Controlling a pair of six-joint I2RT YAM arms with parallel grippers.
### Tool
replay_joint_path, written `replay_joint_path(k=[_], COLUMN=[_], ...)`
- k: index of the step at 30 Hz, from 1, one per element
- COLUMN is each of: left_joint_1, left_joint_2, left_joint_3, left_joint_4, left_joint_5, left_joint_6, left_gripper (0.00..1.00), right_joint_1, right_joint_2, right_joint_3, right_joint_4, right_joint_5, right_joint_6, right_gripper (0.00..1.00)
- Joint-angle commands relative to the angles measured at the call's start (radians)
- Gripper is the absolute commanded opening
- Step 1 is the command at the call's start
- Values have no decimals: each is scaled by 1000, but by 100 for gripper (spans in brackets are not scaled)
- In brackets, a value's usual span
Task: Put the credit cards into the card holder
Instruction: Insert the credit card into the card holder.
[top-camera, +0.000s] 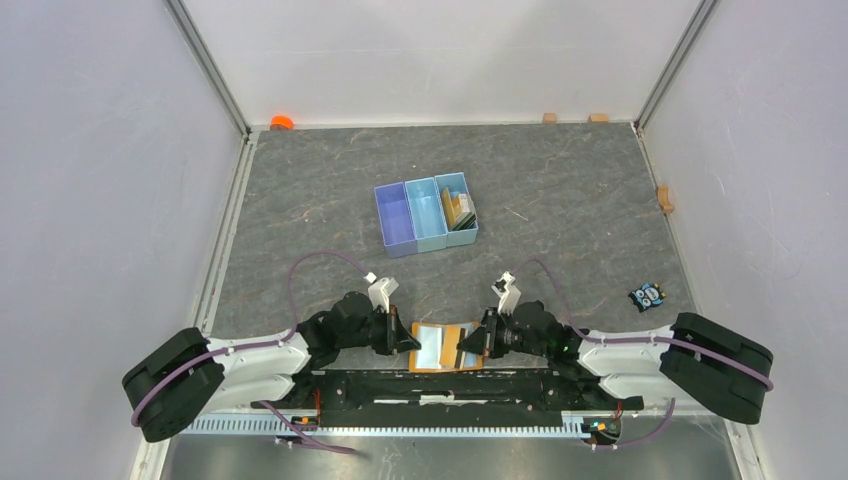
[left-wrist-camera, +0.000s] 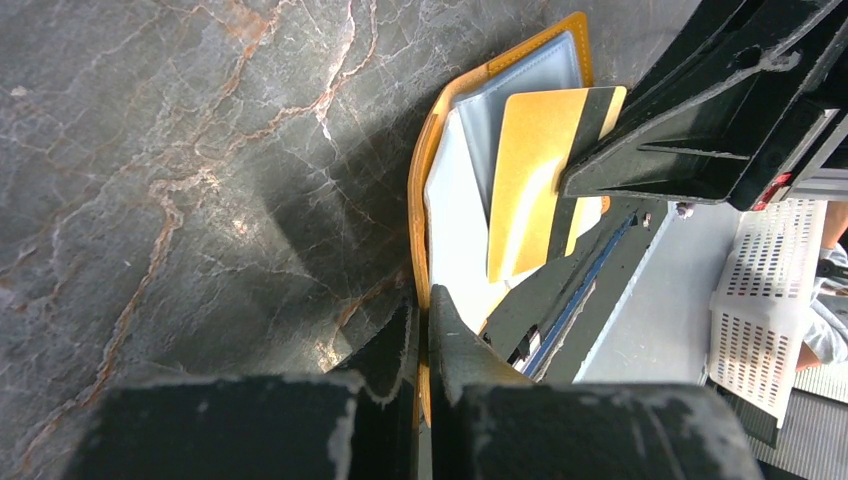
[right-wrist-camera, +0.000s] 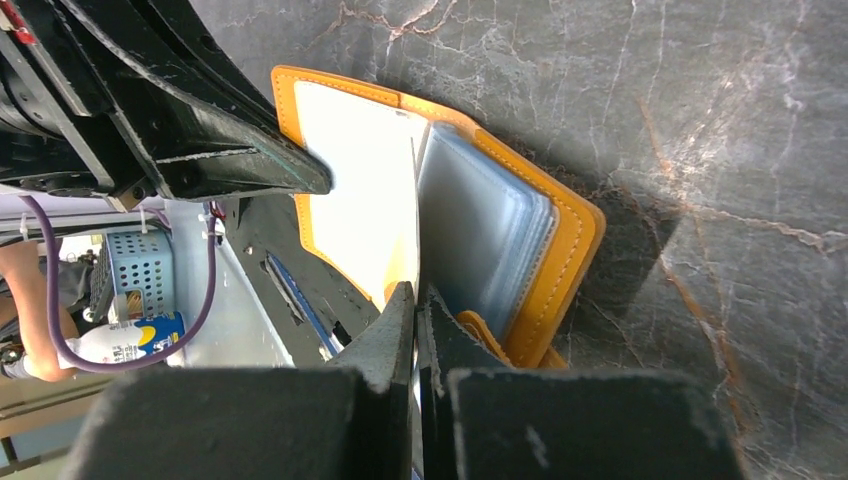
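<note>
With my left gripper (left-wrist-camera: 425, 300) pinched shut on the open wallet (left-wrist-camera: 432, 160) at the near edge of the table (top-camera: 560, 200), I'd level the gold card (left-wrist-camera: 530, 180) clamped in my right gripper (right-wrist-camera: 418, 295) and slide it squarely in.

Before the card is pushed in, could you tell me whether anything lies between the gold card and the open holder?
Nothing visible does. The gold card, in the right gripper, sits over the open holder; the left gripper pinches its left edge, clear of the card.
</note>
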Motion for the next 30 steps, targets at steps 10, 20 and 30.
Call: replay_joint_path(k=[10,20,30], left_joint_1=[-2,-2,-2], left_joint_2=[10,0,-45], left_joint_3=[-9,-17,-40], left_joint_4=[51,53,53], left_joint_5=[12,16,-13], left_joint_6=[-15,-10,-24], left_gripper=[2,2,2], right_joint_1=[14,15,14], right_joint_2=[161,245,213], right_joint_3=[81,95,66], right_joint_4=[-50,-115,-206], right_joint_5=[-15,-37,-24], right_joint_6=[-23,-23,5], right_gripper=[0,0,0])
